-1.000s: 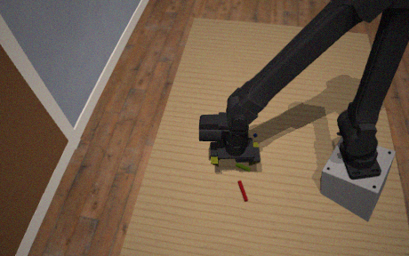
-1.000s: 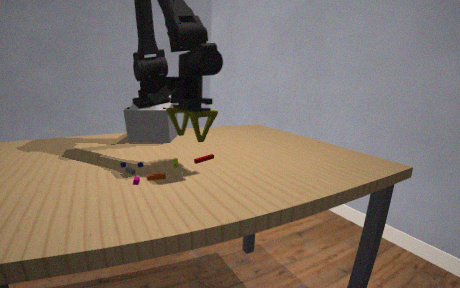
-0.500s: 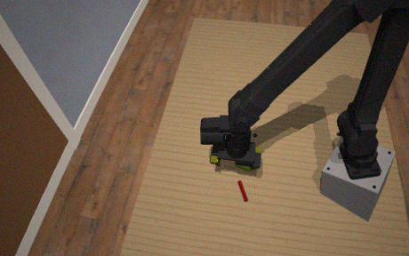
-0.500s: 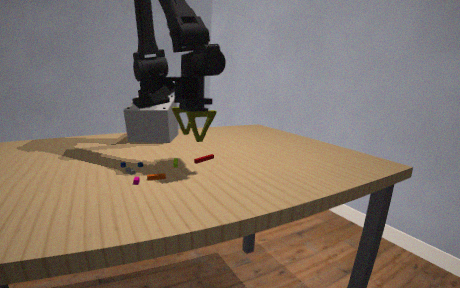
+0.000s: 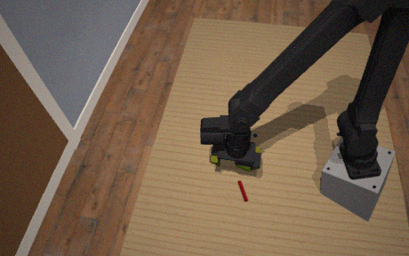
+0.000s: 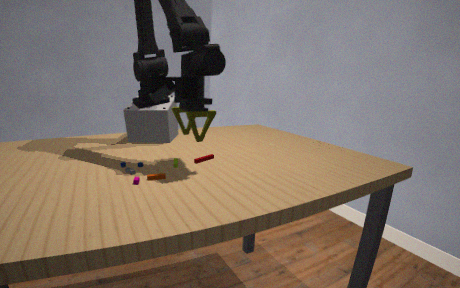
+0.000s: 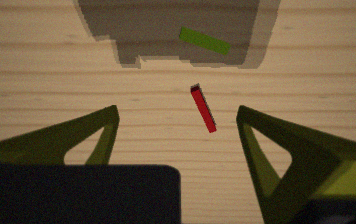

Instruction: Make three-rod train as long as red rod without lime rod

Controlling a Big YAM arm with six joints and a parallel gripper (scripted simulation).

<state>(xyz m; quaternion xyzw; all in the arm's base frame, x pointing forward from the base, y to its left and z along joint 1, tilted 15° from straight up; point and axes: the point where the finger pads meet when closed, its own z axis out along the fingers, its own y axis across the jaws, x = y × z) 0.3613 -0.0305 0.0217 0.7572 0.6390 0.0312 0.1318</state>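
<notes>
Red rod slim, straight; lime rod green, flat.

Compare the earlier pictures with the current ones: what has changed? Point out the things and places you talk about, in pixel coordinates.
The gripper [image 5: 236, 164] [image 6: 192, 137] [image 7: 177, 112] has turned slightly above the table [image 5: 178, 213] [image 6: 300, 175] [image 7: 150, 145]. Nothing was taken hold of or let go. The red rod [image 5: 243, 191] [image 6: 204, 159] [image 7: 204, 111] stayed put.
</notes>
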